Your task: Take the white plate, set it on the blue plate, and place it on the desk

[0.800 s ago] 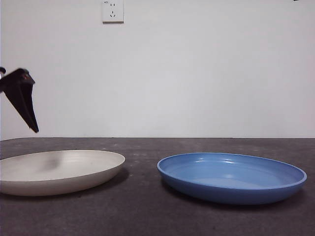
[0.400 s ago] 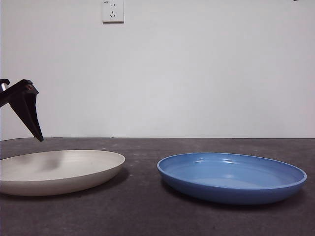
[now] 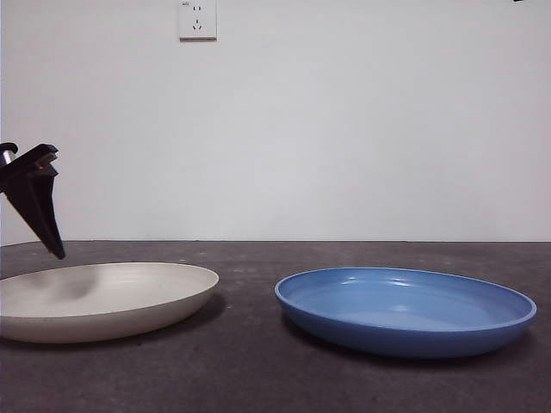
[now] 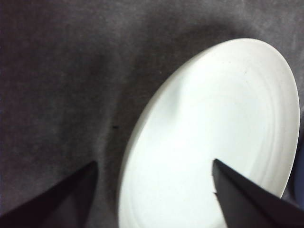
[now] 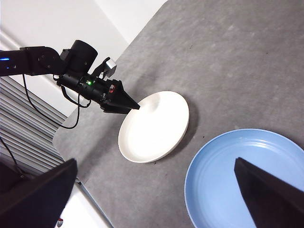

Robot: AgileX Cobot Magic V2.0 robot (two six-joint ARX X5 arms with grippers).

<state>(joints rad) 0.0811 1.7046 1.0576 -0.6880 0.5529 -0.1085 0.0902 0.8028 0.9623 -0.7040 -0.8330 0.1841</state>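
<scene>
Plates sit side by side on the flat, dark grey, speckled matte desk [image 3: 250, 379]: the wide, shallow, cream-white matte plate [image 3: 103, 299] on the left and the wide, shallow, glossy blue plastic plate [image 3: 405, 310] on the right, apart from each other with a strip of bare tabletop between them. Both lie flat, right way up and empty.

At the left edge of the front view, the left gripper [image 3: 39, 202] hangs above the outer left part of the cream-white plate, its black jaws pointing down and not touching the rim. The left wrist view shows these jaws spread wide, one over the bare desk just beside the plate's edge and the other over the plate's pale inner surface [image 4: 213, 142], so the rim lies between them. The right wrist view takes in the same arm from higher up, with the left gripper [image 5: 124, 102] poised at the plate's edge and a soft shadow falling on the cream surface beneath it.

The right gripper [image 5: 154, 190] waits high over the table, jaws held wide apart, with the blue plate [image 5: 228, 180] below it. A white wall socket [image 3: 197, 19] is fixed to the plain white wall [image 3: 362, 129] behind the desk.
</scene>
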